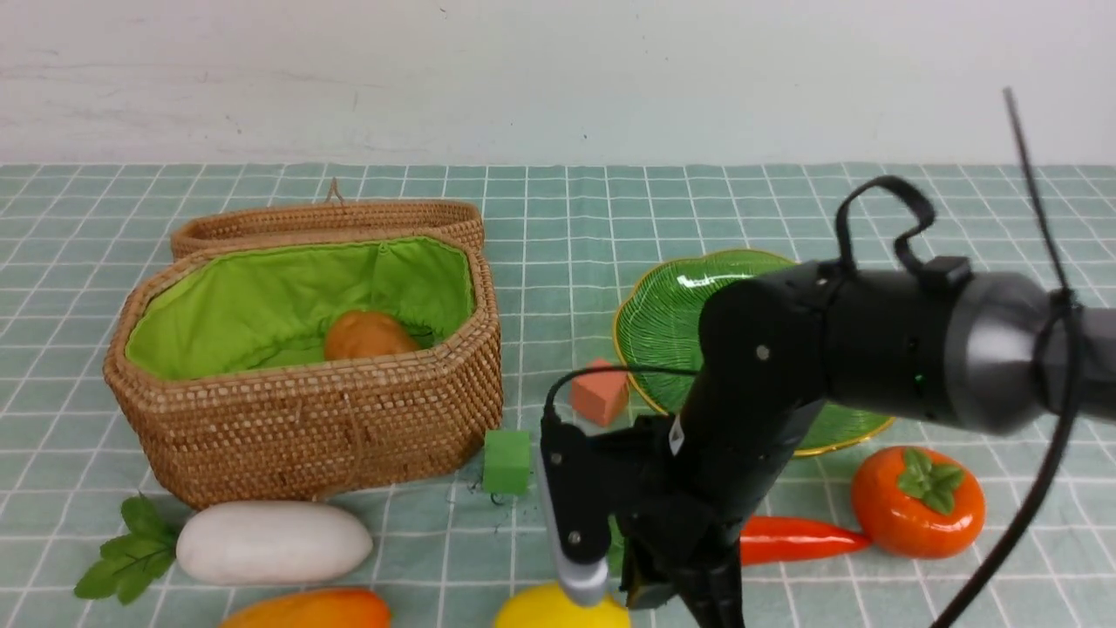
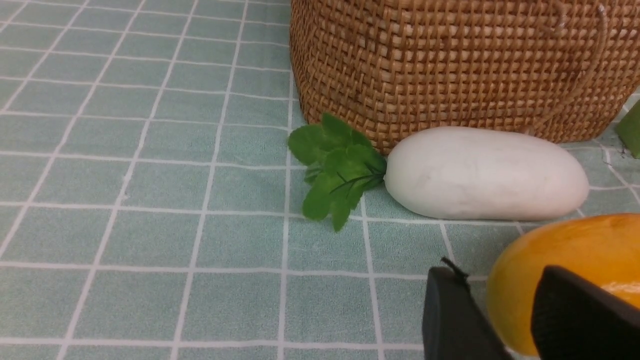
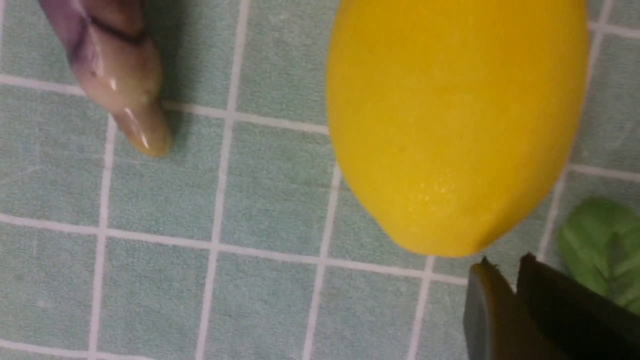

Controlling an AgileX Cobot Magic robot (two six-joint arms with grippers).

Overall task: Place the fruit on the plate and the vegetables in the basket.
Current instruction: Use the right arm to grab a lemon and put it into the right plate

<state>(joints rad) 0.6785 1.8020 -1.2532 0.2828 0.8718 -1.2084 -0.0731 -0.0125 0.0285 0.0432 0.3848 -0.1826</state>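
Right wrist view: right hand (image 3: 502, 272) nearly closed, nothing seen held, just off lemon (image 3: 450, 120) tip. Suggest opening, centring across lemon's belly before closing; glossy, may slip.

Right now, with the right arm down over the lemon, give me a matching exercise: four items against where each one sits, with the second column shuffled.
Things:
1. potato
2. white radish
3. persimmon
4. salmon cube

Places:
A. on the tablecloth in front of the basket
B. by the left rim of the plate
C. inside the basket
D. on the tablecloth beside the tip of the carrot

Pairs: 1-C, 2-A, 3-D, 4-B
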